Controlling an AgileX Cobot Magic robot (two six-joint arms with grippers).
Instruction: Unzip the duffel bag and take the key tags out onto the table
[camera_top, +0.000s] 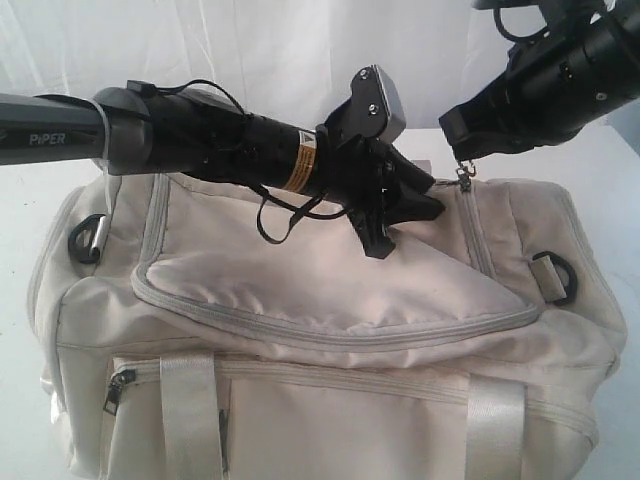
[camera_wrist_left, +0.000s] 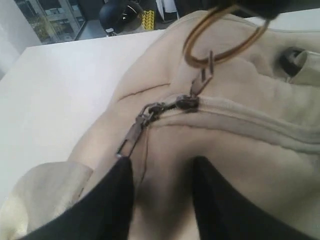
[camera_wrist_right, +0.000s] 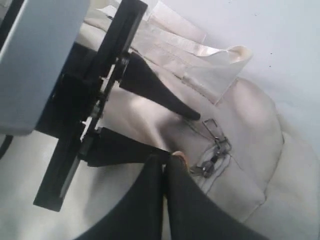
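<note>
Two duffel bag (camera_wrist_left: 240, 165) pulls (camera_wrist_left: 134, 136), wrist views

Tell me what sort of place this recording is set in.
Probably an indoor robot test bench in a lab or office: a white table, a white curtain behind as backdrop, and what looks like a window beyond the table's edge.

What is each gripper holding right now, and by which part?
Right gripper pinches the duffel bag's zipper pull by its brass ring; left gripper, jaws apart, holds nothing.
</note>
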